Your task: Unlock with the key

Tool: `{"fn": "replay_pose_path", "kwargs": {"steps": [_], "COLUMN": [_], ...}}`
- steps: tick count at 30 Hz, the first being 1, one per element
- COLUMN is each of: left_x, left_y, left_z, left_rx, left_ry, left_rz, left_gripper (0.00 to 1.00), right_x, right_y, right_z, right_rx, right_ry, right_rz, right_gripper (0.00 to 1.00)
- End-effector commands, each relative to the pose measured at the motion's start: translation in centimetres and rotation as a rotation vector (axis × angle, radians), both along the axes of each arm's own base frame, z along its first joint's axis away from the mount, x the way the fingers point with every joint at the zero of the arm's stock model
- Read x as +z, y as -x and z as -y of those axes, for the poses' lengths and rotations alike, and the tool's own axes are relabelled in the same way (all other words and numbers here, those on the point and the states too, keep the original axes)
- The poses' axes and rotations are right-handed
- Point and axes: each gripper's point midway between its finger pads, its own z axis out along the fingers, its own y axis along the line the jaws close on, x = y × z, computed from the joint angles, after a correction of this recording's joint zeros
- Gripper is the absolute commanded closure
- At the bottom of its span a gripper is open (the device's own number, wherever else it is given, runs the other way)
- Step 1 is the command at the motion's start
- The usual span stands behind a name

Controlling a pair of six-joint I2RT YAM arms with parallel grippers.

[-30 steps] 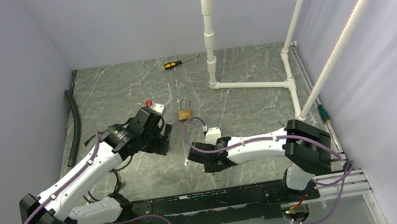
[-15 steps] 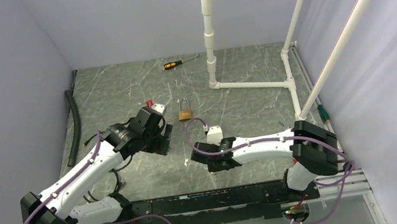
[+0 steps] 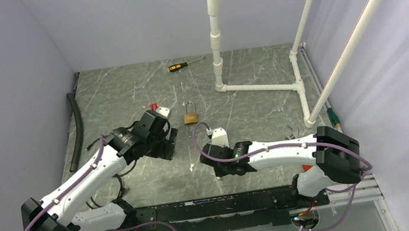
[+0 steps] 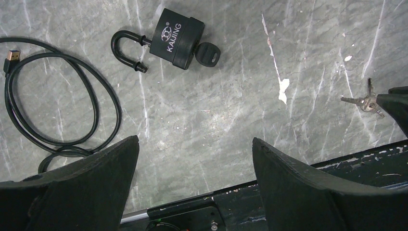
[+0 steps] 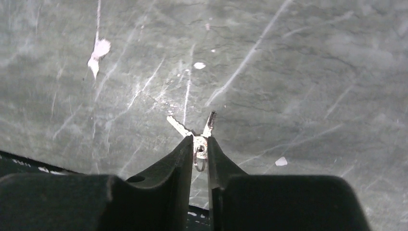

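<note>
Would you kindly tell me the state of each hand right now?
Left hand: open, holding nothing.
Right hand: slightly open above the keys, holding nothing.

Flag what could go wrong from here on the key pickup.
1. The right pincer doesn't hold the keys yet; they lie on the table below its tips. Two blades splay out, so they may swivel or slip on lifting.
2. Two locks are out: the brass padlock and the black padlock, which already has a black-headed key in it. Picking the wrong one seems possible.
</note>
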Motion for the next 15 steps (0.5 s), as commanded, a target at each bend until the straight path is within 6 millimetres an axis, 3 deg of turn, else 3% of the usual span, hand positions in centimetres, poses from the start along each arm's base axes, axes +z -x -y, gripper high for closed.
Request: {"fn": "replay_pose_path", "kwargs": {"steps": [1, 5, 15], "left_x": [0.5, 0.5, 0.4], "left_y": [-0.3, -0.3, -0.3], "left_z": [0.3, 0.2, 0.1], "left_rx": [-0.012, -0.011, -0.004], "left_ry": [0.007, 0.005, -0.002], "left_rz": [0.014, 0.015, 0.015], "left_gripper": [0.09, 0.09, 0.09], "right_x": [1.5, 1.8, 0.2], "right_y": [0.6, 0.6, 1.1], "right_z": [-2.5, -2.8, -4.3], "right_rx": [0.18, 0.272, 0.556], "right_ry": [-0.076, -0.046, 0.035], "right_rz": [0.021, 0.046, 0.057], "right_gripper": [0.75, 0.64, 0.58]}}
